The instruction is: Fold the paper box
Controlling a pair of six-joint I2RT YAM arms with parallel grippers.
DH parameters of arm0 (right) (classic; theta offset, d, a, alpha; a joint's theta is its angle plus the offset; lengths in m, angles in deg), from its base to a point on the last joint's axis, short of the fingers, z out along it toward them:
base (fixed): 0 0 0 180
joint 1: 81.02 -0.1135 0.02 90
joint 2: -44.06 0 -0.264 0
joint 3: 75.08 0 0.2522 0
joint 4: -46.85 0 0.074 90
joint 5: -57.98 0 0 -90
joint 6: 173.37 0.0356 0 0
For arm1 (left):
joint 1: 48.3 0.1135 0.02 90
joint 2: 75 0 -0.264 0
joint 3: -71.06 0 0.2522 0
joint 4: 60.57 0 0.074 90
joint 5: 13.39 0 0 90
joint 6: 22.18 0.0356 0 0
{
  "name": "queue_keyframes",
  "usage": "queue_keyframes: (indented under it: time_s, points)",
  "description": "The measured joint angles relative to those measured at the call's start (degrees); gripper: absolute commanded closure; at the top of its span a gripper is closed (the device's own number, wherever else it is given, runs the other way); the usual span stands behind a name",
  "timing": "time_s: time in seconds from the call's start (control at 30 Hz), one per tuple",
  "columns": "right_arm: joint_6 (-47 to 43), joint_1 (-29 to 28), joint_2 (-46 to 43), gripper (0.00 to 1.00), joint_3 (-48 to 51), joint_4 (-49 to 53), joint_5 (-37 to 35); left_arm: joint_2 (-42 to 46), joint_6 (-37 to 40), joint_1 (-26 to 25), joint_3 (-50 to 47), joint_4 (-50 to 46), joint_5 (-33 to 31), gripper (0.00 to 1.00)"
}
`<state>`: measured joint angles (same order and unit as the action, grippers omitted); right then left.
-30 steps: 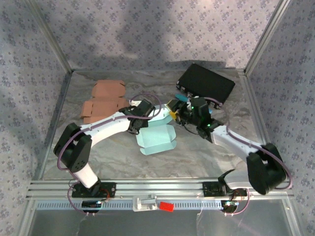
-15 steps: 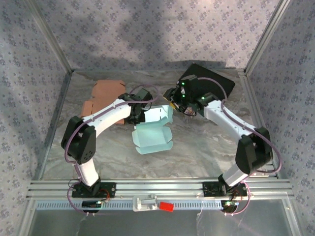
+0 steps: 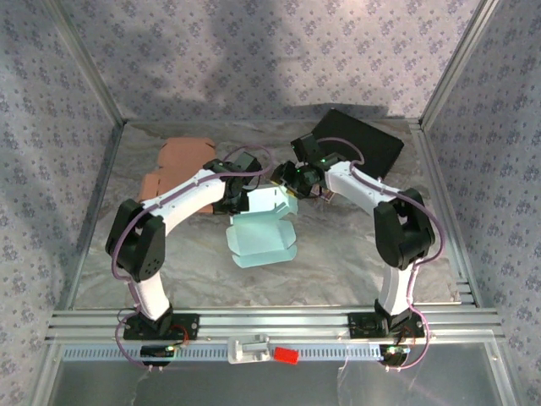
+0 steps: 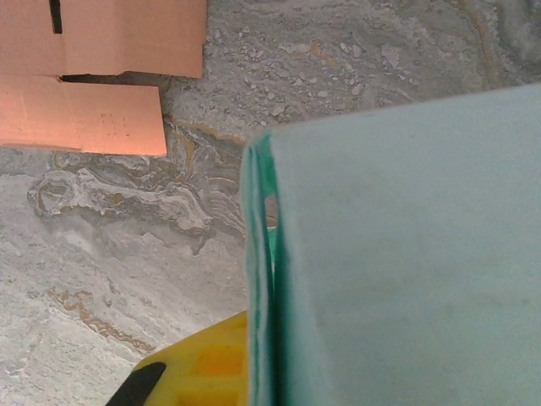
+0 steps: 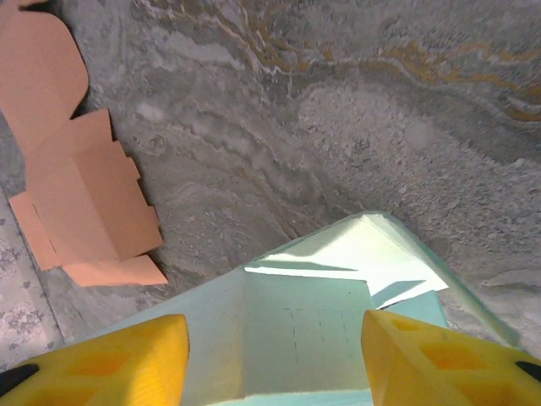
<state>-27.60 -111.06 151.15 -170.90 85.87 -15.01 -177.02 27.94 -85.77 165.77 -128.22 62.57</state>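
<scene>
1. Near edge: an aluminium rail [image 3: 254, 326] runs across the front of the table [image 3: 338, 254] and carries both arm bases. A small red part [image 3: 285, 354] sits on the lower rail between them.

2. Task item: the pale teal paper box [image 3: 262, 244] lies near the middle of the table, between the two arms. Its tray portion rests flat on the surface with the open side up. One panel [image 3: 272, 200] stands raised along the far edge of the tray.

3. Left gripper [image 3: 241, 199]: positioned at the left end of the raised panel, touching it.
   - In the left wrist view the panel's edge [image 4: 260, 288] runs upright, with the panel face to its right.
   - One yellow finger [image 4: 211, 368] lies just beside that edge on its left.
   - The second finger is hidden behind the panel, and this gripper clamps the panel.

4. Right gripper [image 3: 293, 184]: positioned at the right end of the raised panel, coming in from the far right.
   - In the right wrist view this gripper [image 5: 275, 364] is partly open.
   - The two yellow fingers [image 5: 110, 364] are well apart, and the box [image 5: 304, 326] lies between them and beyond the tips.
   - The jaws are released and clamp nothing.

5. Farther back: flat brown cardboard blanks [image 3: 179, 169] lie on the table to the far left of the box, apart from it. They also appear in the left wrist view [image 4: 101, 76] and the right wrist view [image 5: 76, 194].

6. Far right corner: a black case [image 3: 359, 139] rests on the table behind the right arm.
</scene>
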Motion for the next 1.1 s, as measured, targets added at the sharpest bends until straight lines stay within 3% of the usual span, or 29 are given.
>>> queue_keyframes:
  time_s: [0.2,0.33,0.43,0.6,0.67,0.77,0.9,1.1]
  points:
    - [-1.8,-0.5,0.4,0.43,-1.5,-0.7,4.9,-0.2,1.8,1.2,0.5,0.1,1.9,1.0]
    - [-5.7,1.4,-4.6,0.43,-1.6,0.4,6.6,-0.2,5.1,4.3,2.2,1.3,6.7,1.0]
    - [-10.1,5.6,-13.3,0.46,-0.6,0.7,8.7,0.0,9.1,7.4,4.2,2.8,11.7,1.0]
    - [-16.5,17.9,-30.7,0.54,6.1,-3.4,15.3,1.1,15.9,12.1,5.7,5.7,22.8,1.0]
    - [-18.0,22.3,-33.7,0.54,9.0,-5.9,18.8,1.2,17.9,13.6,6.1,6.5,27.7,1.0]
    - [-20.4,25.1,-33.2,0.54,11.6,-7.9,23.9,1.2,19.9,15.2,6.7,7.2,34.1,1.0]
    - [-24.6,24.2,-28.9,0.53,12.5,-6.7,29.2,0.7,21.4,16.2,8.3,7.6,40.6,1.0]
    - [-30.4,22.4,-27.1,0.52,11.9,-3.3,32.7,-0.3,22.4,16.4,8.9,7.6,45.0,1.0]
